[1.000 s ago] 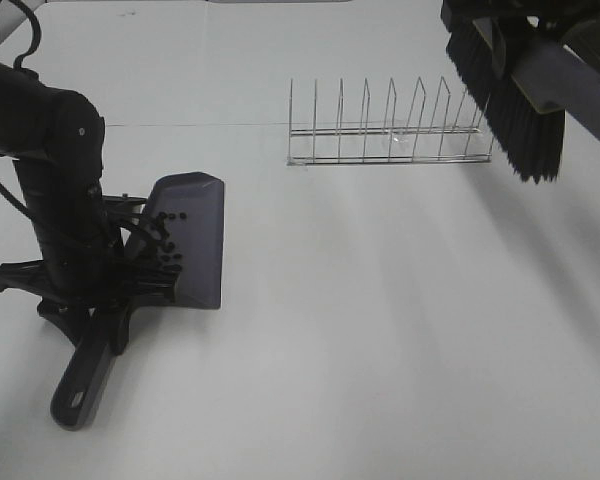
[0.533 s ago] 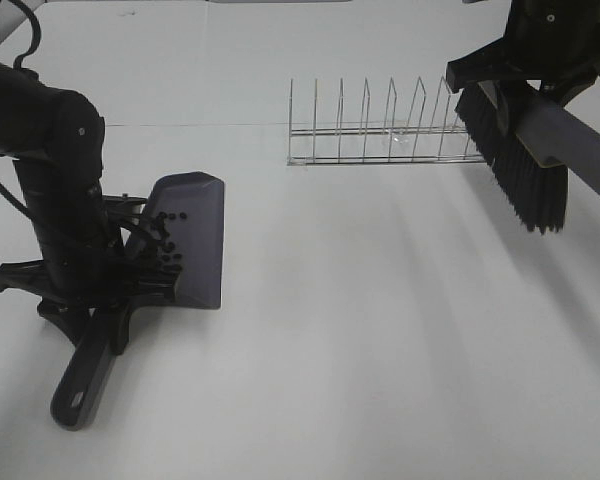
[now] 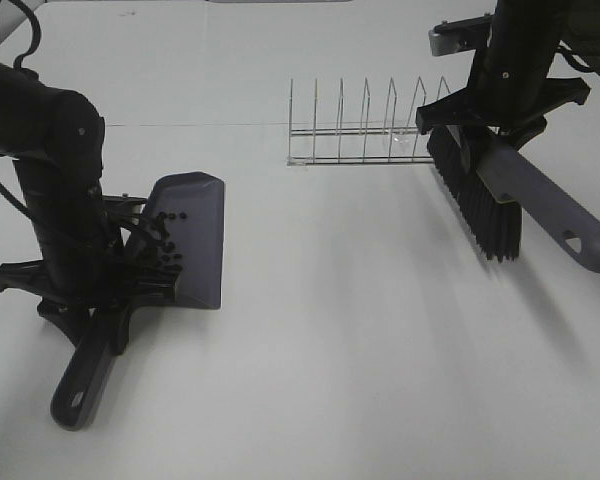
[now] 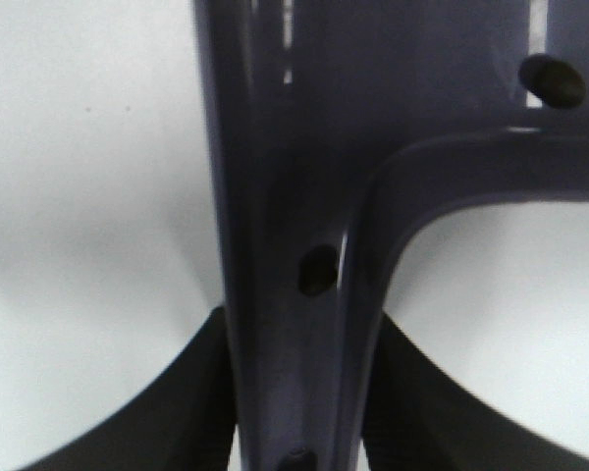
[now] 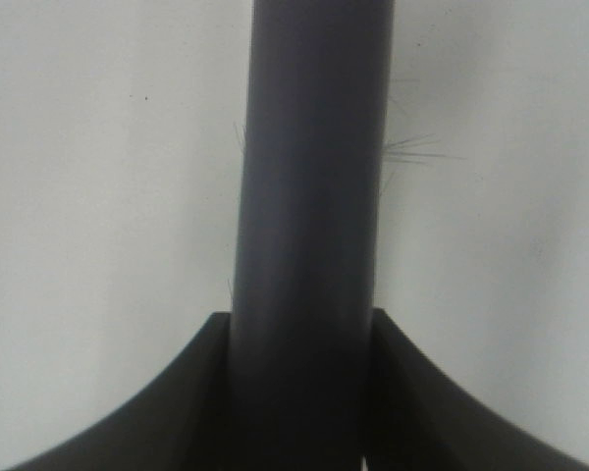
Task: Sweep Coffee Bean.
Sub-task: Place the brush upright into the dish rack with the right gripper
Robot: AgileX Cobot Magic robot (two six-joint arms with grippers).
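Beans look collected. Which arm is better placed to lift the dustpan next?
Left. The left gripper is shut on the dustpan by its handle, coffee beans lying in it. The right gripper holds the brush near the wire rack, well away.

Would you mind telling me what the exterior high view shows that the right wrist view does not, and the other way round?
Only the exterior high view shows the dustpan holding the coffee beans, the wire rack and the brush bristles. Only the right wrist view shows, close up, the right gripper with its fingers against both sides of the brush handle, and a few thin bristle hairs sticking out past it. Both views show that handle and the white table.
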